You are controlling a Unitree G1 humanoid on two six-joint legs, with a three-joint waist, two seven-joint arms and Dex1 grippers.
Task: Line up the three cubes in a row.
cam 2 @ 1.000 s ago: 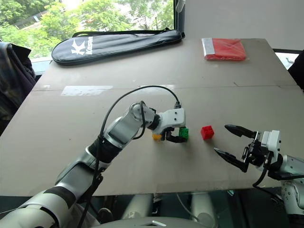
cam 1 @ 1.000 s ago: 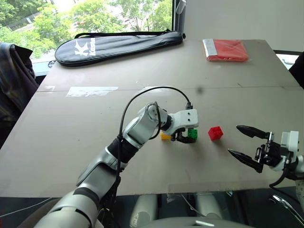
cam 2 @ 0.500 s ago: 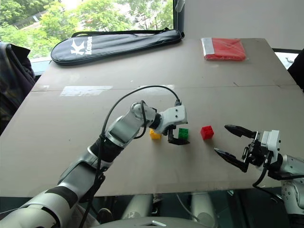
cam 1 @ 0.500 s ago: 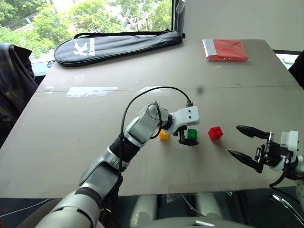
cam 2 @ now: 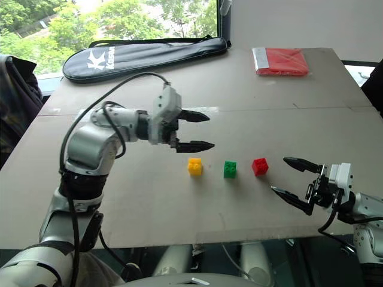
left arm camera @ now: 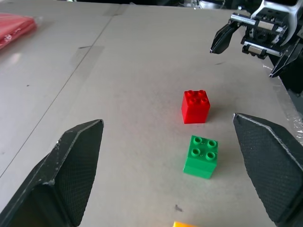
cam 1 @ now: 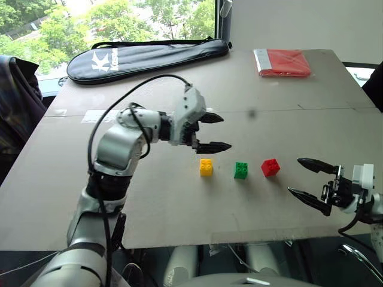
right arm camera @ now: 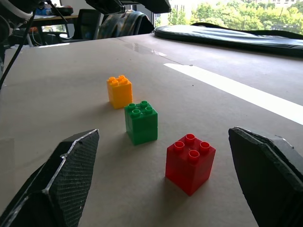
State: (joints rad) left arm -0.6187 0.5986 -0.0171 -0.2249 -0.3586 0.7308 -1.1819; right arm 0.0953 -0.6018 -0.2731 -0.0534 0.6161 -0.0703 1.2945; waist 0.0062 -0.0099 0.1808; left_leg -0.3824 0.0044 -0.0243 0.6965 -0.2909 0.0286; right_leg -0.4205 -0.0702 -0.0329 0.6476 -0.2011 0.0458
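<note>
Since a second ago the left gripper (cam 1: 209, 131) has let go of the green brick (cam 1: 241, 170) and lifted up and away toward the robot's left; it now hangs above the desk (cam 1: 179, 203) with its fingers spread wide and nothing between them. That retreat makes sense: the yellow brick (cam 1: 206, 167), the green brick and the red brick (cam 1: 270, 167) already sit studs-up in a near-straight row, apart from one another and roughly evenly spaced, so the task looks done or nearly so. The right gripper (cam 1: 311, 178) hovers low just beside the red brick on the robot's right, fingers also spread and empty, as if ready for a nudge.

Farther back lie a long black zipped bag (cam 1: 143, 57) and a flat red packet (cam 1: 284, 62), both well apart from the row. Nothing stands between either gripper and the bricks.
</note>
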